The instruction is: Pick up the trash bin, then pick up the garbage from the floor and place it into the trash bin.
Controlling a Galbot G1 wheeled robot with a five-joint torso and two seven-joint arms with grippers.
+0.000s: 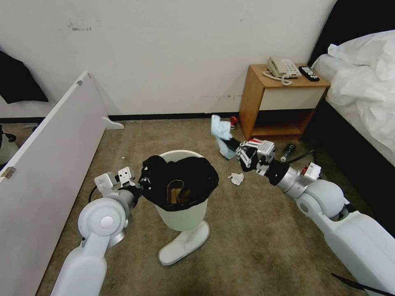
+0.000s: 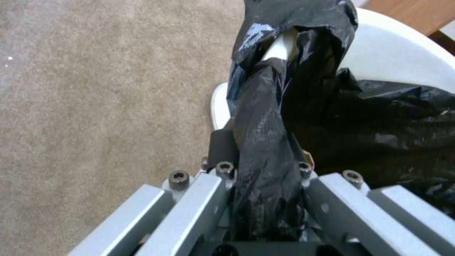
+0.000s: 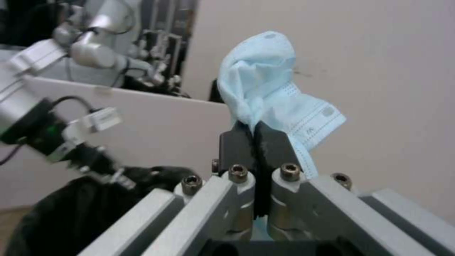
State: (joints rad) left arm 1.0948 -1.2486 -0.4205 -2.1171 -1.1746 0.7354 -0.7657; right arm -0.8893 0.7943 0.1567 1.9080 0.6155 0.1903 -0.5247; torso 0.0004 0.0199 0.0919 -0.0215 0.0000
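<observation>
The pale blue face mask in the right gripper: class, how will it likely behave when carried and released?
The face mask, pinched in the right gripper, droops in crumpled folds, so it is probably floppy. It looks thin and light, so it may flutter rather than drop straight. Its pleated fabric might cling to the pads on release.

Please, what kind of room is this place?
Most likely a hotel bedroom or guest room: a bed with white sheets, a wooden nightstand with a telephone and remote control on it, and carpet on the floor.
</observation>
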